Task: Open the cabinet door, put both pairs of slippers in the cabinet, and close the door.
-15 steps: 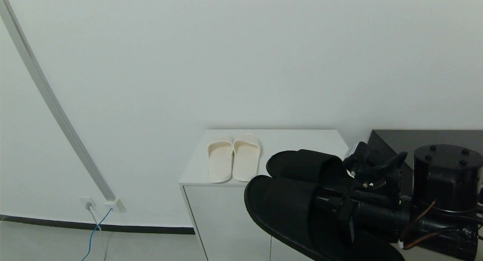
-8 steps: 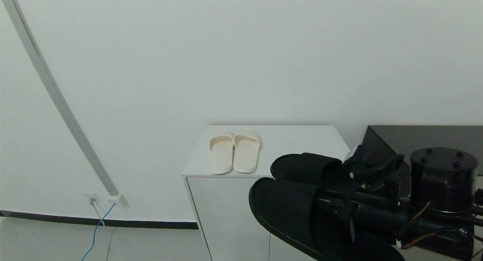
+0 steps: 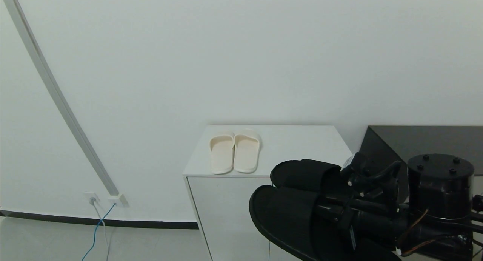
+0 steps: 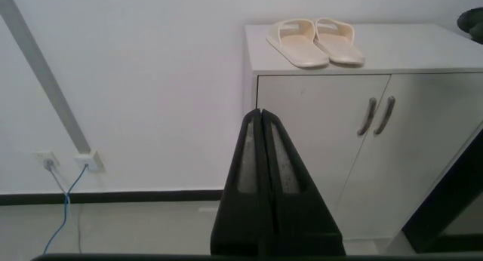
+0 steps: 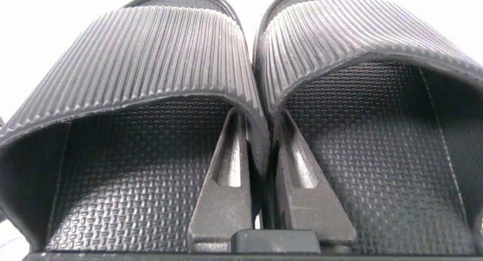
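Fingers [image 5: 226, 182] of the right gripper [image 5: 261, 125] are nearly closed, pinching the touching inner walls of the black slippers [image 3: 294, 212] between them. That way one gripper carries the whole pair, toes forward, at the lower right of the head view. Over on the left gripper [image 4: 262, 121], the fingers are pressed flat together with nothing between them, presumably kept free for the door handles [image 4: 375, 116]. Both doors of the white cabinet [image 3: 302, 140] look closed. The cream slippers [image 3: 234, 153] sit side by side on its top, near the front edge at frame centre. Compared with half a second ago the cabinet holds its place in frame, while the black pair and right arm sit slightly lower.
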